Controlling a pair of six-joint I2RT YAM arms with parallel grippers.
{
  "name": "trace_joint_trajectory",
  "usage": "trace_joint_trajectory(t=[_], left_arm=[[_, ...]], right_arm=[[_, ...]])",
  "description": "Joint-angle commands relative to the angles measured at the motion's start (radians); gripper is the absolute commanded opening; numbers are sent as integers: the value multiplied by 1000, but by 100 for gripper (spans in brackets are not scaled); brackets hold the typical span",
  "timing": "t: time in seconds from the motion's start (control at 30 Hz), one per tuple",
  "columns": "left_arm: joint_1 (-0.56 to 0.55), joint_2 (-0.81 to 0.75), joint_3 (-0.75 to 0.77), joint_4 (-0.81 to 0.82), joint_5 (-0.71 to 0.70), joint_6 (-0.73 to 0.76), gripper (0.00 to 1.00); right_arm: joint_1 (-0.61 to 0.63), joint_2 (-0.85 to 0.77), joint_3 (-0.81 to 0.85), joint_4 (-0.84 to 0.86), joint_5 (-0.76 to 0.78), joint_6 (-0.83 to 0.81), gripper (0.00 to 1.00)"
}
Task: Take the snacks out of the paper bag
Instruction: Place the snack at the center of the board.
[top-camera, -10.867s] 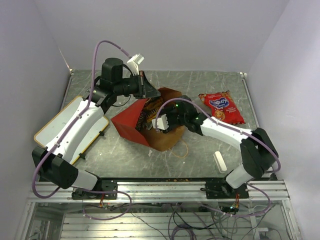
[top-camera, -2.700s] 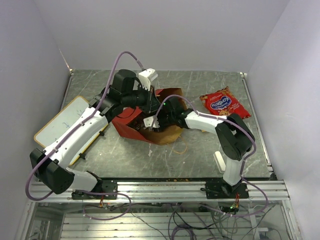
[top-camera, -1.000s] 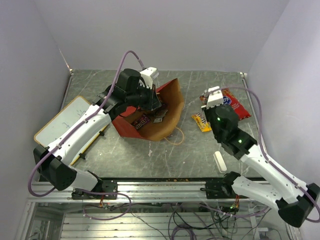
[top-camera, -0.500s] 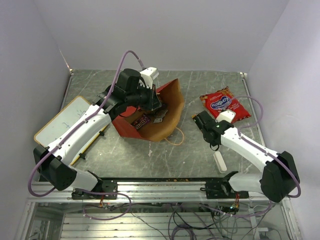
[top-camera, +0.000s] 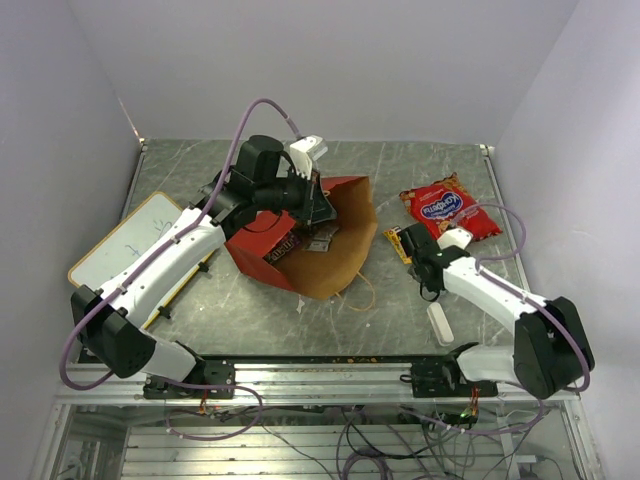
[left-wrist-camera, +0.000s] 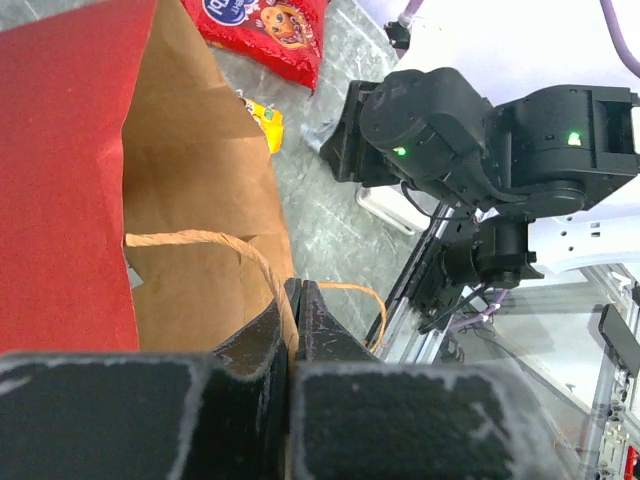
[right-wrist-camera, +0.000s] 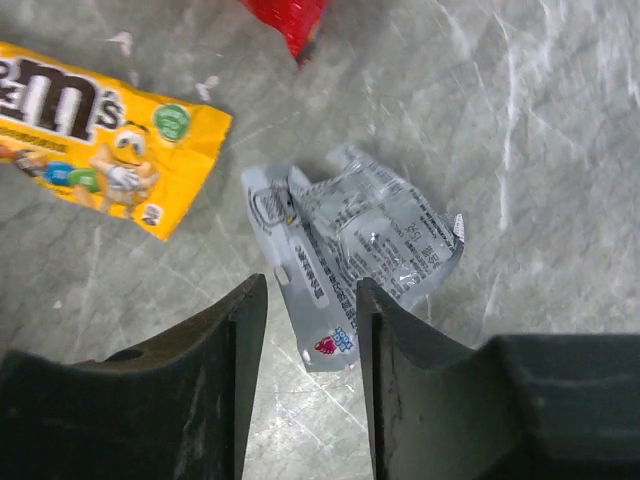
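The paper bag (top-camera: 262, 252) lies tilted on the table, red outside, with its brown inside (left-wrist-camera: 200, 180) facing right. My left gripper (left-wrist-camera: 298, 292) is shut on the bag's tan loop handle (left-wrist-camera: 225, 242). A few small wrappers (top-camera: 300, 242) show in the bag's mouth. Out on the table lie the red packet (top-camera: 447, 210), a yellow wrapper (right-wrist-camera: 100, 140) and a crumpled silver wrapper (right-wrist-camera: 365, 235). My right gripper (right-wrist-camera: 310, 300) hangs open just over the silver wrapper, whose lower end sits between the fingertips without touching them.
A yellow-framed whiteboard (top-camera: 125, 250) lies at the left, under the left arm. A small white block (top-camera: 440, 323) rests near the front right. The second orange handle loop (top-camera: 362, 297) trails onto the table in front of the bag.
My right gripper has opened and let the silver wrapper onto the table beside the yellow one. The left gripper has pulled the bag's handle down and to the right.
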Motion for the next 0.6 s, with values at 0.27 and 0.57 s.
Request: trace_joint_trajectory(t=[0.27,0.57], left_arm=[[-8,-10,3,47,5,11,7],[-9,-28,4,44,-30,17,7]], right_arm=[[-1,-265,4,540,-336,-830,65],[42,-327,50,623,-1032,-1468,67]])
